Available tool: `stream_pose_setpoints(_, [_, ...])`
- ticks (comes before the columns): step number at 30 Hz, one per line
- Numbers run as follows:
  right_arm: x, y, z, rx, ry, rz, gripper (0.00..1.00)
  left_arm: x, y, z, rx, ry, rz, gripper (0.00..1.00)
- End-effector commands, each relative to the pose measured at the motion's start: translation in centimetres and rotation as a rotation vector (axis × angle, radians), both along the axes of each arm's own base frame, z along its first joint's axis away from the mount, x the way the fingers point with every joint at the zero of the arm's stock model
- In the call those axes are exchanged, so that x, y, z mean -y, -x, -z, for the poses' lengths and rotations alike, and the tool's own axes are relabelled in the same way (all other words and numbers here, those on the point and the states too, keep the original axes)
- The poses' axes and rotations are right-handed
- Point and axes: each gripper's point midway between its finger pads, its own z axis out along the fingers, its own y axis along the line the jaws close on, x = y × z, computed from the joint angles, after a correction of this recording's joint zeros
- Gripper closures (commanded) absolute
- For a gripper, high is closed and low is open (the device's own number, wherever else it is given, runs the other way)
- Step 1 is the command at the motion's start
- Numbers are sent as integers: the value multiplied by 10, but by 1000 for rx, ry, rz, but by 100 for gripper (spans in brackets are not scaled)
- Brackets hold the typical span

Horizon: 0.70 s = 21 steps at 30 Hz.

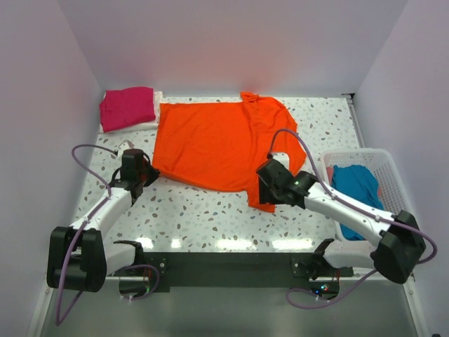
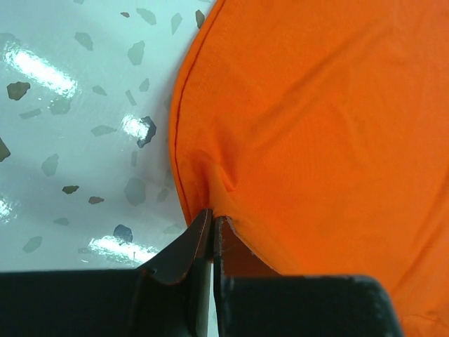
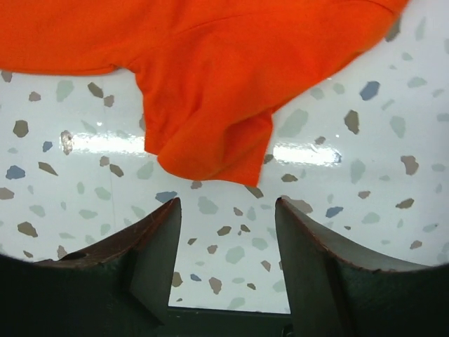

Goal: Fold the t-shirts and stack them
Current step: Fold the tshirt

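1. On the tabletop [image 1: 210,221], toward its far edge, the orange t-shirt [image 1: 217,144] lies spread out.
2. The left fingers [image 2: 184,247] pinch its near left edge.
3. The right fingers [image 3: 151,239] stand wide apart, just by its sleeve.

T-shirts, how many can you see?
5. The orange t-shirt lies spread mid-table; the magenta t-shirt sits folded far left on a white t-shirt; a teal t-shirt and a salmon-pink sliver are in the basket. More may hide there.
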Motion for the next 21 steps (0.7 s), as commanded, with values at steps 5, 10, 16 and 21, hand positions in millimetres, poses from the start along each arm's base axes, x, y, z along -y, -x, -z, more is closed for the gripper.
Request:
stream_pose_setpoints(5, [33,4,17,48,-38,195,60,-2,-8,-12,28,-3,5,96])
stream_pose_setpoints(10, [24,3,48,-13,-96,202,57,0,-8,-13,29,2,8,96])
stream_pose_setpoints(16, [16,-2,69,-32,-139,232,47,-1,-5,-12,22,-1,8,97])
stream_pose_setpoints(21, [16,1,78,-35,-152,246,50,-2,-1,-9,14,-7,7,97])
